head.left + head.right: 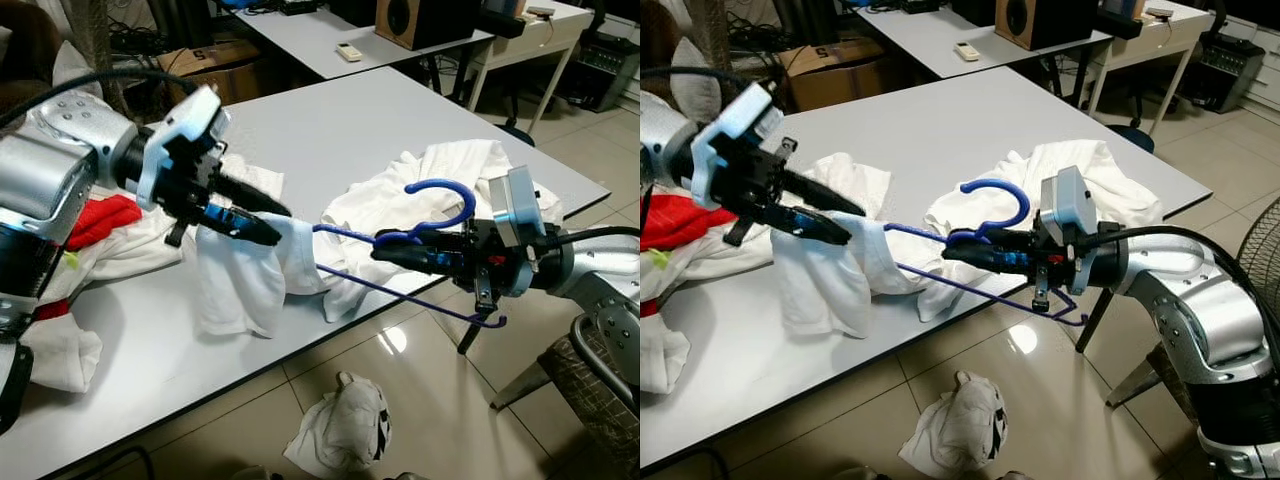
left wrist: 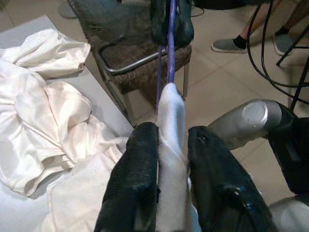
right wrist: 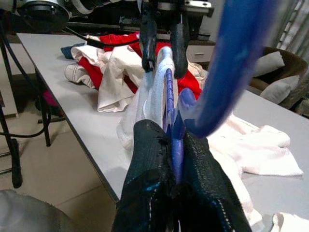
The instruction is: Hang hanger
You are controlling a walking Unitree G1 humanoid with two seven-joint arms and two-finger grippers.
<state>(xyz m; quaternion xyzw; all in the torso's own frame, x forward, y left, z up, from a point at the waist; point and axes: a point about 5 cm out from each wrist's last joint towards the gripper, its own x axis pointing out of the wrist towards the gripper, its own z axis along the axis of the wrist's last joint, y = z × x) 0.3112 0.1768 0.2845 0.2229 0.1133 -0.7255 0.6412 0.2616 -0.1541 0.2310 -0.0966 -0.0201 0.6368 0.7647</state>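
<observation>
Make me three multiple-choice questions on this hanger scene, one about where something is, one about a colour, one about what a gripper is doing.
1. Where does the crumpled white cloth apart from the others lie?
A. on a chair
B. on the floor below the table edge
C. on the far desk

2. What colour is the hanger?
A. blue
B. red
C. green

3. What is the left gripper open around?
A. a remote
B. nothing
C. the white garment

Answers: 1 B, it sits on the tiles below the table. 2 A, its hook and wire are blue, held by the right gripper. 3 C, its fingers are open around white fabric threaded on the hanger's arm.
</observation>
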